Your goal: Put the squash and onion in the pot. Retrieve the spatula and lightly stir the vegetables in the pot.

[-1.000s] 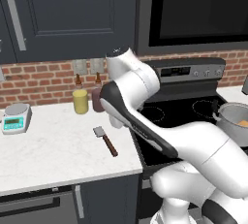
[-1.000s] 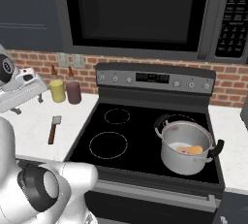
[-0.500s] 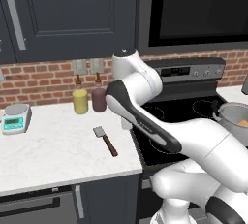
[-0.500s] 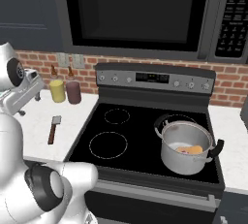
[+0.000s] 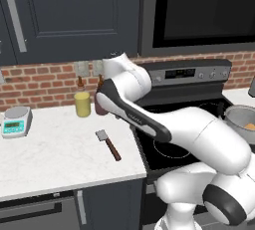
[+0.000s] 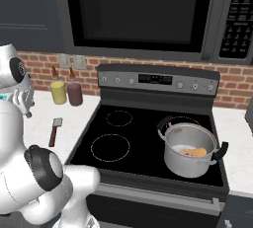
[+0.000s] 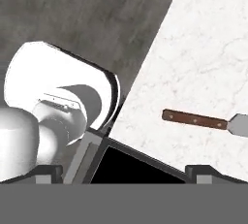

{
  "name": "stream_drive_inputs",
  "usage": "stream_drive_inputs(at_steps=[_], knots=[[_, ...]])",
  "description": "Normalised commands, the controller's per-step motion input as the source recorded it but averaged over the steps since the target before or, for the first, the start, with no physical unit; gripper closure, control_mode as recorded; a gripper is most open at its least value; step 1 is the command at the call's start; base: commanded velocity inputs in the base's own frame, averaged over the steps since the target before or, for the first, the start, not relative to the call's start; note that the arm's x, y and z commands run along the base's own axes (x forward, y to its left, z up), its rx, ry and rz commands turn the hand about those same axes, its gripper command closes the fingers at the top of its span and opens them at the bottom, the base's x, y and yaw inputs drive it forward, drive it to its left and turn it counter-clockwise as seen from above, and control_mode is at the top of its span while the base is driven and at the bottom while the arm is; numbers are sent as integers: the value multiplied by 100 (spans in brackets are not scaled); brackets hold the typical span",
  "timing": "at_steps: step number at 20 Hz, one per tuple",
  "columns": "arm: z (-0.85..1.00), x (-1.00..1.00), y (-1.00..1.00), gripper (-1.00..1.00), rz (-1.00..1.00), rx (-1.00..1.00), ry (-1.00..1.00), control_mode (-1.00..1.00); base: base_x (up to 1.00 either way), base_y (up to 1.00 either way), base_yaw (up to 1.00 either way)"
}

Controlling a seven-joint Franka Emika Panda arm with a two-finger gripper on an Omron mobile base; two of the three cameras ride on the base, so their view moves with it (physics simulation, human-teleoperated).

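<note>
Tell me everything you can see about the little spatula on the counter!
The spatula is short, with a small square grey blade that looks like metal and a dark brown wooden handle. It lies flat on the white marbled counter, left of the black stove, blade pointing toward the brick wall and handle toward the counter's front edge. In the hand view the handle seems to carry small rivets. Nothing touches it but the counter.
</note>
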Motion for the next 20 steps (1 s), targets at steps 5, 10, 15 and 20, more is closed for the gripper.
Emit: stream_drive_inputs(at_steps=[5,10,15,20], knots=[[-28,0,19,-100,66,-25,12,-100,0,0,0],[-41,-5,3,-100,58,-17,5,-100,0,0,0],[-51,-7,-16,-100,22,3,0,-100,0,0,0],[-45,7,-30,-100,6,21,0,-100,0,0,0]])
